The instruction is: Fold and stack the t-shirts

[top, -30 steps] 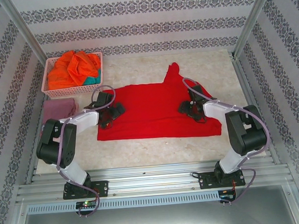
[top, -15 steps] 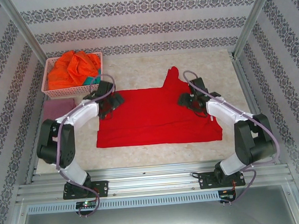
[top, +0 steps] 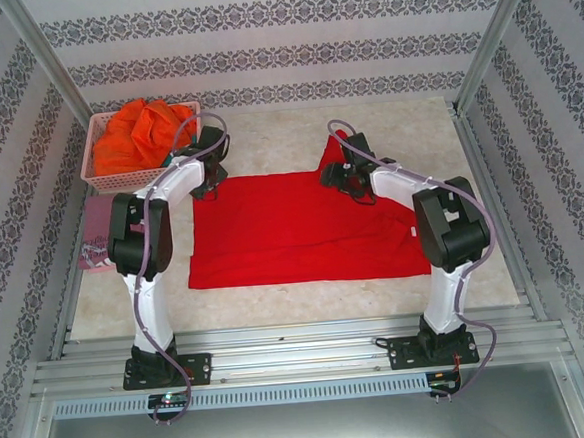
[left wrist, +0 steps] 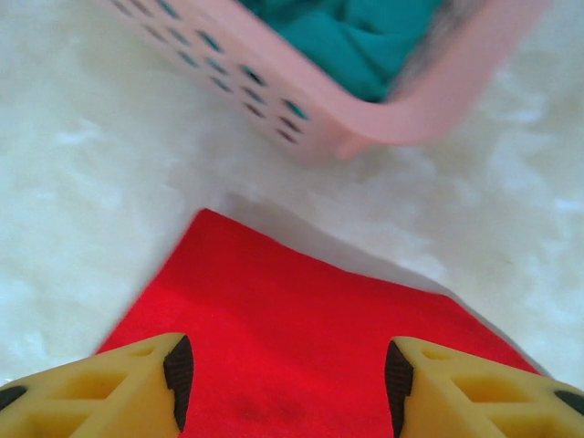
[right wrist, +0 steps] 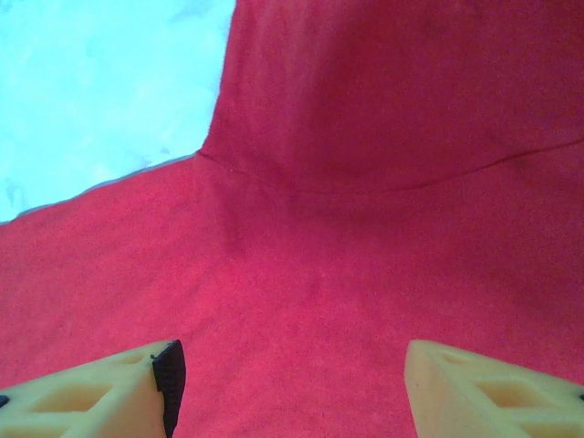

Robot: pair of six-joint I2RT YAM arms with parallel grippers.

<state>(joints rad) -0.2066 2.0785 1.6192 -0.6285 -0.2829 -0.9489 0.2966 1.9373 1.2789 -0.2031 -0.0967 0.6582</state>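
Observation:
A plain bright red t-shirt [top: 303,228] lies spread flat mid-table, one sleeve [top: 339,141] pointing to the far side. My left gripper [top: 206,180] hovers open over the shirt's far left corner [left wrist: 292,319], red cloth showing between its fingers [left wrist: 137,383]. My right gripper [top: 334,173] stands open above the sleeve seam [right wrist: 365,228], jaws wide with nothing between them. A dusty maroon t-shirt [top: 102,227] sits folded at the left edge. Orange t-shirts [top: 140,129] and a teal one [left wrist: 365,36] fill the basket.
The pink lattice basket [top: 90,163] stands at the far left, its corner [left wrist: 438,109] just beyond the red shirt's corner and close to my left gripper. Metal frame posts and patterned walls enclose the table. Bare tabletop [top: 416,130] lies to the far right.
Both arms have stretched away from their bases along the red shirt, the left to its far left corner by the basket, the right to the base of the sleeve.

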